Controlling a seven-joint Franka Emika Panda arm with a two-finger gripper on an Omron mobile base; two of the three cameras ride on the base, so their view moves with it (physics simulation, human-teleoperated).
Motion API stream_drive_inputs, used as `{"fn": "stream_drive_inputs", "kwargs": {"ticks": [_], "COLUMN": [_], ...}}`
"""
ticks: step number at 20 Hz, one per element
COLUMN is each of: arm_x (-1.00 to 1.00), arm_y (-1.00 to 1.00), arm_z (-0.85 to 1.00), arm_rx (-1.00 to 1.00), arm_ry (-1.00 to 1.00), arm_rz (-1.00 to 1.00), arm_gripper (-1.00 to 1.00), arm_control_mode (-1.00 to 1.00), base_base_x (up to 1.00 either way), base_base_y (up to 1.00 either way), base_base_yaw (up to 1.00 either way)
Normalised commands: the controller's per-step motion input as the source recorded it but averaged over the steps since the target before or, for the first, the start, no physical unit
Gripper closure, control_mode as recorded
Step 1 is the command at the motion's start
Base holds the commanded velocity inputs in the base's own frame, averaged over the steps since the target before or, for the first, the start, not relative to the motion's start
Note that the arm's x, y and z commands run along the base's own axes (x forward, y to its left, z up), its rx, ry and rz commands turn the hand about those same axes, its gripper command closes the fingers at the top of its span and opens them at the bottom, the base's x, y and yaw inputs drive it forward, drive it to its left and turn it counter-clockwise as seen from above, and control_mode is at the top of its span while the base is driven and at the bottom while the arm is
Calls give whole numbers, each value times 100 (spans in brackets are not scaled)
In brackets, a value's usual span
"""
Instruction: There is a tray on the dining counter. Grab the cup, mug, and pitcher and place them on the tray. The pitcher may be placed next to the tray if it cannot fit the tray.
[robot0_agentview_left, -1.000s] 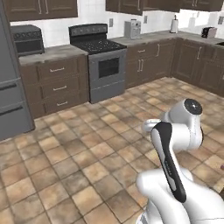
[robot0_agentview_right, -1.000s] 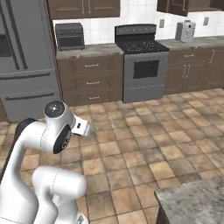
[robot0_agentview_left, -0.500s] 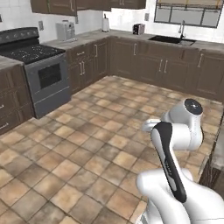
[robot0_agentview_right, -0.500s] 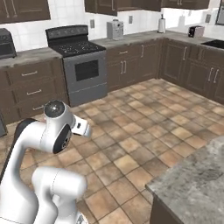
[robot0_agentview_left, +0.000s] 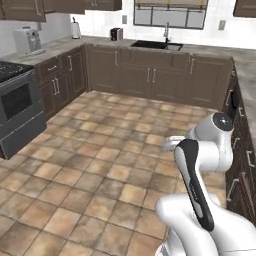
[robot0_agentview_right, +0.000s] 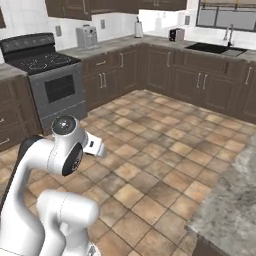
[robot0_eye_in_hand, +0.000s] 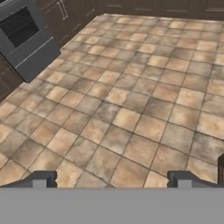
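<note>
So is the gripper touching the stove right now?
Apart. In the hand view the gripper stands open over bare floor tiles, with the stove well off toward the upper left and a wide stretch of floor between them.

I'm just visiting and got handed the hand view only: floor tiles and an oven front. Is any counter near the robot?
Observer: Yes, in the right base view a grey marbled counter corner sits at the lower right, bare where it shows.
Operator: Is there a sink anywhere?
Observer: A sink with a faucet sits under the window on the far counter.
Operator: Anything standing on the counters?
Observer: A coffee maker stands beside the stove.
</note>
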Motion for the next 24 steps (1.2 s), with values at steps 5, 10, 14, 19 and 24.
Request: {"fn": "stream_drive_inputs", "kwargs": {"ticks": [5,10,14,19,24], "arm_x": [0,0,0,0,0], "arm_y": [0,0,0,0,0], "arm_z": [0,0,0,0,0], "arm_rx": [0,0,0,0,0], "arm_ry": [0,0,0,0,0], "arm_rz": [0,0,0,0,0], "arm_gripper": [-100,-100,-100,-100,-100], "arm_control_mode": [100,100,100,100,100], "base_base_x": [75,84,92,94,94], "base_base_y": [37,37,33,32,27], "base_base_yaw": [-35,-23,-11,0,5]}}
